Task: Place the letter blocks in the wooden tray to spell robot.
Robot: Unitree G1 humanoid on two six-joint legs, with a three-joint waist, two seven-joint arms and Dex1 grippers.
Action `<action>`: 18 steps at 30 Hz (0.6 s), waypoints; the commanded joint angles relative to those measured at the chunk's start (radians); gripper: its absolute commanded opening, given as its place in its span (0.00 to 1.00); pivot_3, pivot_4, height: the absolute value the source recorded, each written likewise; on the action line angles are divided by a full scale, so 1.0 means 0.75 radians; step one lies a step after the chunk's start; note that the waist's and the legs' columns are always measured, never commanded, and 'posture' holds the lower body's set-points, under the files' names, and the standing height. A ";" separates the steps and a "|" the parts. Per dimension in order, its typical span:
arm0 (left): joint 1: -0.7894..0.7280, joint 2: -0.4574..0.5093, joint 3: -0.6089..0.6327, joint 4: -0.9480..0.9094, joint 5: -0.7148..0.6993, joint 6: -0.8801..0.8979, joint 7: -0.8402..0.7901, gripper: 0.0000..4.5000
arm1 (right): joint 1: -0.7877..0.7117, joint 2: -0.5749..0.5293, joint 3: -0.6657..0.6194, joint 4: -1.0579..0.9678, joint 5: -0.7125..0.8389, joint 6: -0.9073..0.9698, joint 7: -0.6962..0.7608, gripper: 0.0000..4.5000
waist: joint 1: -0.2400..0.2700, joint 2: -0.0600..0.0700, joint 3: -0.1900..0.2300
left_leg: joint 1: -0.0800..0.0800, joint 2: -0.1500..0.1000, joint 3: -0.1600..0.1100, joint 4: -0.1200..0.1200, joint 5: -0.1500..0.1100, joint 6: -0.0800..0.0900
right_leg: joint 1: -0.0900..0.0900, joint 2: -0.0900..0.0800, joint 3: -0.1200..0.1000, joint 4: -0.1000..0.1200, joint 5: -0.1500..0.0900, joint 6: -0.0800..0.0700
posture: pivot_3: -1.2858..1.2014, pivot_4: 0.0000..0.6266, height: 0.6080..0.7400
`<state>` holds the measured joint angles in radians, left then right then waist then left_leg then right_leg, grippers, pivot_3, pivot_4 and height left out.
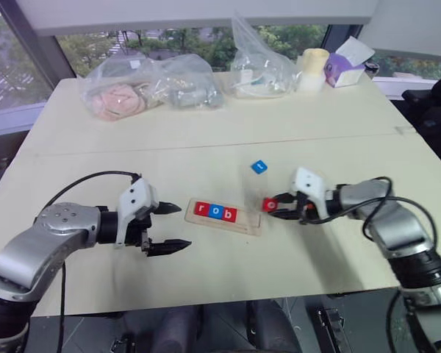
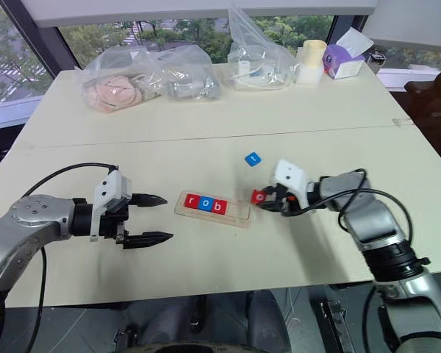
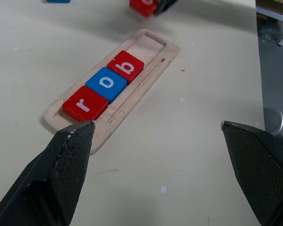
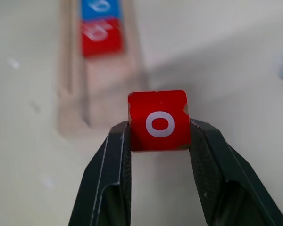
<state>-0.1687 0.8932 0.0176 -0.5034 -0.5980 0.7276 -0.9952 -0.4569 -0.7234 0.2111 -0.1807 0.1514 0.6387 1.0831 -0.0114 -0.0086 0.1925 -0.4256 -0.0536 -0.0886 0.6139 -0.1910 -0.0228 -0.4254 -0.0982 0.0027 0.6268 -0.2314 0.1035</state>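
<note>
Right claw (image 4: 158,129) clamped on the red "o" block (image 4: 158,120), just off the wooden tray's (image 1: 228,218) empty end.

The tray lies near the middle of the surface (image 1: 206,147), holding a red "r" block (image 1: 201,209), a blue "o" block (image 1: 215,212) and a red "b" block (image 1: 229,215) side by side; the remaining slots toward 3 o'clock are bare. The held red "o" sits at about 3 o'clock from the tray, just beside its end. The blue block (image 1: 259,167) lies loose on the surface at roughly 1 o'clock from the tray, apart from it. The left claw (image 1: 167,226), at 9 o'clock from the tray, has its fingers spread wide apart, gripping nothing. Plastic bags (image 1: 151,84) rest along the far edge at 12 o'clock.
</note>
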 commanded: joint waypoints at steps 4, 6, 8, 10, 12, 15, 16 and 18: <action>0.019 -0.013 -0.012 -0.030 0.021 -0.030 0.024 1.00 | -0.051 0.055 0.091 -0.187 -0.014 0.195 -0.130 0.25 | 0.004 0.000 0.000 | 0.000 -0.001 0.000 0.000 0.000 0.000 | 0.000 -0.001 0.000 -0.001 0.000 0.000 | 0.52 0.24 1.00; 0.023 -0.022 -0.026 -0.032 0.032 -0.033 0.032 1.00 | -0.055 0.054 0.109 -0.185 -0.021 0.195 -0.142 0.25 | 0.002 0.000 0.000 | 0.000 -0.001 0.000 0.000 0.000 0.000 | 0.000 -0.001 0.000 -0.001 0.000 0.000 | 0.52 0.24 1.00; 0.024 -0.030 -0.037 -0.036 0.036 -0.034 0.038 1.00 | -0.064 0.044 0.140 -0.175 -0.036 0.177 -0.142 0.25 | 0.001 0.000 0.000 | 0.000 -0.001 0.001 0.000 0.000 0.000 | 0.000 -0.001 0.000 -0.001 0.000 0.000 | 0.52 0.24 1.00; 0.017 -0.037 -0.044 -0.035 0.035 -0.031 0.045 1.00 | -0.072 0.040 0.152 -0.169 -0.039 0.169 -0.142 0.25 | 0.000 0.000 0.000 | 0.000 -0.001 0.001 0.000 0.000 0.000 | 0.000 0.000 0.000 -0.001 0.000 0.000 | 0.52 0.24 1.00; 0.012 -0.045 -0.051 -0.035 0.036 -0.031 0.053 1.00 | -0.077 0.042 0.155 -0.170 -0.036 0.172 -0.143 0.25 | 0.000 0.000 0.000 | 0.000 0.000 0.001 0.000 0.000 0.000 | 0.000 0.000 0.000 -0.001 0.000 0.000 | 0.52 0.24 1.00; 0.012 -0.055 -0.056 -0.035 0.032 -0.031 0.061 1.00 | -0.077 0.041 0.169 -0.180 -0.036 0.173 -0.142 0.25 | 0.000 0.000 0.000 | 0.000 0.000 0.001 0.000 0.000 0.000 | 0.000 0.000 0.000 -0.001 0.000 0.000 | 0.52 0.24 1.00; 0.014 -0.056 -0.056 -0.035 0.033 -0.032 0.063 1.00 | -0.074 0.041 0.174 -0.183 -0.036 0.173 -0.141 0.25 | 0.000 0.000 0.000 | 0.000 0.000 0.001 0.000 0.000 0.000 | 0.000 0.000 0.000 -0.001 0.000 0.000 | 0.52 0.24 1.00; 0.018 -0.059 -0.055 -0.033 0.034 -0.034 0.064 1.00 | -0.070 0.043 0.182 -0.185 -0.038 0.174 -0.144 0.25 | 0.000 0.000 0.000 | 0.000 0.000 0.001 0.000 0.000 0.000 | 0.000 0.000 0.000 -0.001 0.000 0.000 | 0.52 0.24 1.00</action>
<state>-0.1532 0.8487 -0.0259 -0.5045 -0.5759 0.7158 -0.9515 -0.4946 -0.6865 0.3507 -0.2855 0.1230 0.7791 0.9780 -0.0115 -0.0089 0.1924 -0.4258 -0.0539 -0.0882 0.6139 -0.1910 -0.0227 -0.4255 -0.0982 0.0025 0.6264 -0.2313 0.1036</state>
